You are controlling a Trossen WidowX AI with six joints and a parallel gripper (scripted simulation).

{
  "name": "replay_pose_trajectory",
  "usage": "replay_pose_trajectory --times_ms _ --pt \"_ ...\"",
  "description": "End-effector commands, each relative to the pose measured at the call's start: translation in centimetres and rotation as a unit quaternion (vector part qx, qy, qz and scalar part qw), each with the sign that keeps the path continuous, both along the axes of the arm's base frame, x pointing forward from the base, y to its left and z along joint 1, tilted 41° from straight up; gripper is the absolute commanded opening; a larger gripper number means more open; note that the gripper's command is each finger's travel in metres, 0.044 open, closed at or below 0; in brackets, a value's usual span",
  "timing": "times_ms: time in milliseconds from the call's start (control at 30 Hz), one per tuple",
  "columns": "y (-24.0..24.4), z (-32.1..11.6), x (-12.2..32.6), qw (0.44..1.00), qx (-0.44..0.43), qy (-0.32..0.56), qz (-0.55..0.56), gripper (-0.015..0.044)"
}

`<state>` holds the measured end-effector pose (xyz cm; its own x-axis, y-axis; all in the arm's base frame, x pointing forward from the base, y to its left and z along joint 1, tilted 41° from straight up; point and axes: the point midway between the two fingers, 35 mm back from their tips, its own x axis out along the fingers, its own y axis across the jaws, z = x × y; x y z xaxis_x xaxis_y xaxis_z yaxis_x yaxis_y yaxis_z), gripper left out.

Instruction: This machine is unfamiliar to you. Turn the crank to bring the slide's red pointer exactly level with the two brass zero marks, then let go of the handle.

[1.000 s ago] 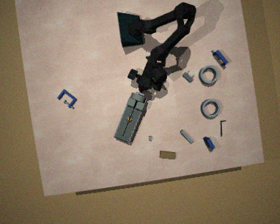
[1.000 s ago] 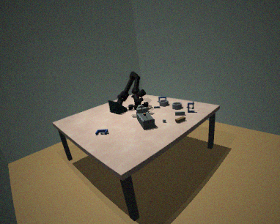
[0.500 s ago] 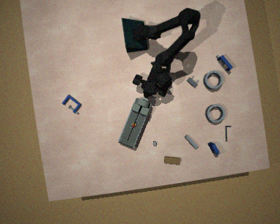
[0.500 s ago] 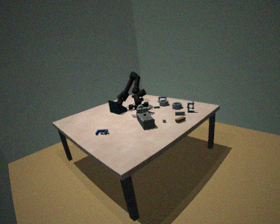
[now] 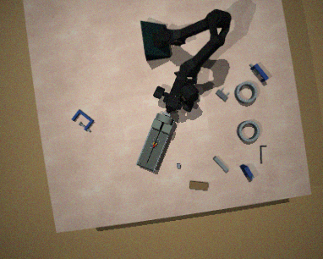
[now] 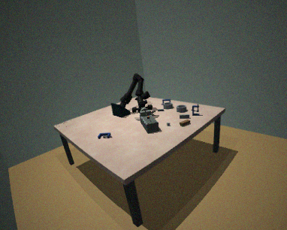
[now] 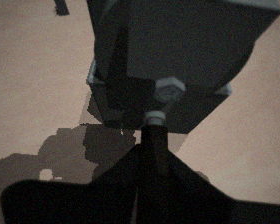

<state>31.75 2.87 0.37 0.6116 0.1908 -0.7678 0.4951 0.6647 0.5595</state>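
- Your claw (image 5: 168,111) (image 7: 149,150) is nearly closed, gripping the crank handle (image 7: 155,118).
- Machine (image 5: 157,141) (image 6: 149,123) lies ahead of it on your bench (image 5: 103,178) (image 6: 118,150).
- Two grey rings (well apart from it) sit aside.

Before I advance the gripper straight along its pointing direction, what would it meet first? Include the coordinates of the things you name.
Likely the grey boxy machine (image 5: 161,131) (image 6: 149,124) (image 7: 191,45), just beyond the black gripper (image 5: 169,112) (image 7: 149,150); exact depth is unclear.

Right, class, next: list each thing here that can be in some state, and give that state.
Hand: shut on the crank handle.
Crank handle: gripped.
Red pointer: partway along the slot; level with the marks, cannot tell.
Wooden block: lying flat.
Hex key: lying loose.
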Motion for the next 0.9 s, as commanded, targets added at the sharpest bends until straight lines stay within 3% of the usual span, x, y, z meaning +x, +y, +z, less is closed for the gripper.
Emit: replay_pose_trajectory --times_ms 0,867 --pt "0.57 0.58 0.44 1.000 0.006 -0.009 0.009 0.0000" --pt "0.68 0.85 0.56 1.000 0.006 -0.009 0.009 0.0000"
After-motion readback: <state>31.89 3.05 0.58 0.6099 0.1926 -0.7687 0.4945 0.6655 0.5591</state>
